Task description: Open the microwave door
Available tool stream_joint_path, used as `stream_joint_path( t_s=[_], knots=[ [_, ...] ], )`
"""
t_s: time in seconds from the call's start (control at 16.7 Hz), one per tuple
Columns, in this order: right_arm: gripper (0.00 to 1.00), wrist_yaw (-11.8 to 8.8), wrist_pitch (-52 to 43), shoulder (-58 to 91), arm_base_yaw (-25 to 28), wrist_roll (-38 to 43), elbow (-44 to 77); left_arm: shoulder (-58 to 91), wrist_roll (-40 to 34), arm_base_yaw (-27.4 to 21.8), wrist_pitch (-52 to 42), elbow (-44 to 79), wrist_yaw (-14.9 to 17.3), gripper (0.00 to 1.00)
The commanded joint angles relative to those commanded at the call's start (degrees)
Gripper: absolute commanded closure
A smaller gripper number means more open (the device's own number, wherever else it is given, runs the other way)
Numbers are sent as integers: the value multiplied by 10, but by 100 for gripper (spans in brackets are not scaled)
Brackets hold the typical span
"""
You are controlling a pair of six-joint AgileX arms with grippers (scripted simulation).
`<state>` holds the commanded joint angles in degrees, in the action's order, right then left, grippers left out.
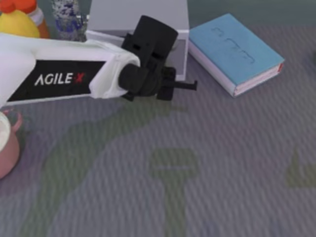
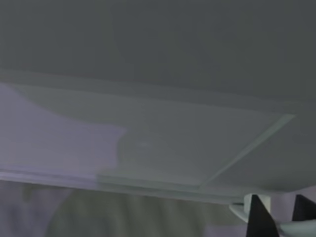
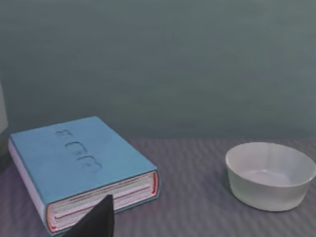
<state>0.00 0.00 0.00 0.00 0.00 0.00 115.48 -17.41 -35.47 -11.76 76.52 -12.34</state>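
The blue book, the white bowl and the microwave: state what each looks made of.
Light-blue hardcover book: matte board cover with embossed marks; the striped white edge suggests paper pages. Shallow white bowl: smooth, faintly glossy with soft shading, ceramic or plastic, can't tell which. Boxy silver-grey microwave: flat, even matte grey, painted metal or plastic. The left hand is at its front.

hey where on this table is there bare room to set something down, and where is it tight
The grey cloth table is bare across its near and right stretch, bordered by the light-blue hardcover book above and the pink cup at left. The far-left strip is crowded: yellow-orange toy, patterned jar, silver-grey microwave, with the left gripper before it.
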Motion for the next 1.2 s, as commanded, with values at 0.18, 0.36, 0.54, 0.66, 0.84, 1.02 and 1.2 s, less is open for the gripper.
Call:
stream_joint_path(
  t_s=[0.18, 0.36, 0.54, 0.66, 0.84, 1.02, 1.2],
  knots=[
    [0, 0, 0, 0, 0, 0, 0, -11, 16, 5, 9, -16, 11, 100],
    [0, 0, 0, 0, 0, 0, 0, -14, 21, 7, 12, -21, 14, 100],
    [0, 0, 0, 0, 0, 0, 0, -14, 21, 7, 12, -21, 14, 100],
    [0, 0, 0, 0, 0, 0, 0, -14, 21, 7, 12, -21, 14, 100],
    [0, 0, 0, 0, 0, 0, 0, -14, 21, 7, 12, -21, 14, 100],
    [0, 0, 0, 0, 0, 0, 0, -14, 21, 7, 12, -21, 14, 100],
    [0, 0, 0, 0, 0, 0, 0, -14, 21, 7, 12, -21, 14, 100]
  ],
)
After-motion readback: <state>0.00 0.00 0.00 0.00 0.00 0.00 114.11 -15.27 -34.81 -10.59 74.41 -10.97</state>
